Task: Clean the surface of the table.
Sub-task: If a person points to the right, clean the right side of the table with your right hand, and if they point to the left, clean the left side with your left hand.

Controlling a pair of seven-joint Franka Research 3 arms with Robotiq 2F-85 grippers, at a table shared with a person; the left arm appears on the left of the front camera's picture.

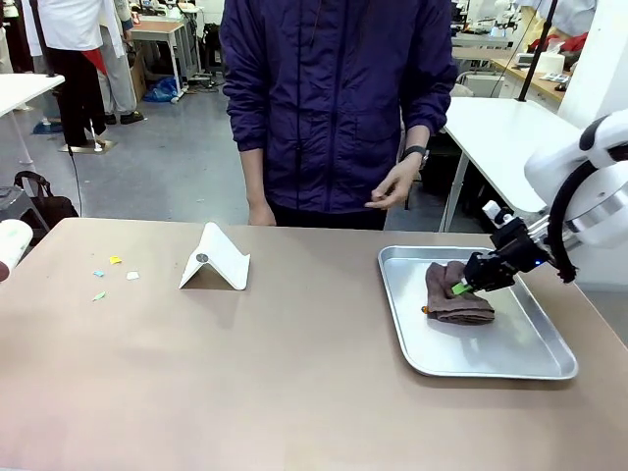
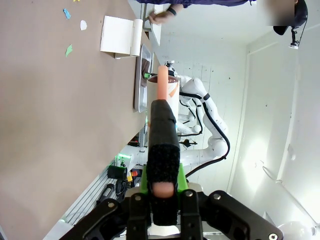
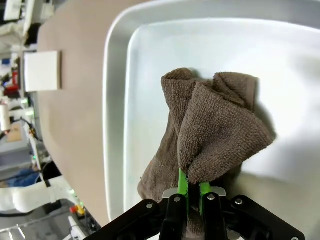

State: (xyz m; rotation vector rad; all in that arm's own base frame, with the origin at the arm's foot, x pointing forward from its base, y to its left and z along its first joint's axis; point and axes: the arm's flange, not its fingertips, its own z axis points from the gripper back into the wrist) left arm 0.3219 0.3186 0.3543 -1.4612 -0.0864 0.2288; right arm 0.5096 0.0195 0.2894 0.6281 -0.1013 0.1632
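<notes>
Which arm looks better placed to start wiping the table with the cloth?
Probably right: the right gripper is shut on the brown cloth in the tray, while the left gripper is shut on a black tool.

We see the left gripper point(image 2: 162, 176) clamped on a black, rough-surfaced bar point(image 2: 162, 130) tipped in pink. On the table point(image 2: 50, 130) lie coloured paper scraps point(image 2: 66, 13), a folded white card point(image 2: 117, 36) and a metal tray point(image 2: 138, 90) with a brown cloth point(image 2: 145, 65); a white arm point(image 2: 205, 102) stands beyond.

Table point(image 1: 294, 373) was smooth, matte brown; tray point(image 1: 530, 339) was shiny bare metal; cloth point(image 1: 442, 306) was rough terry.
</notes>
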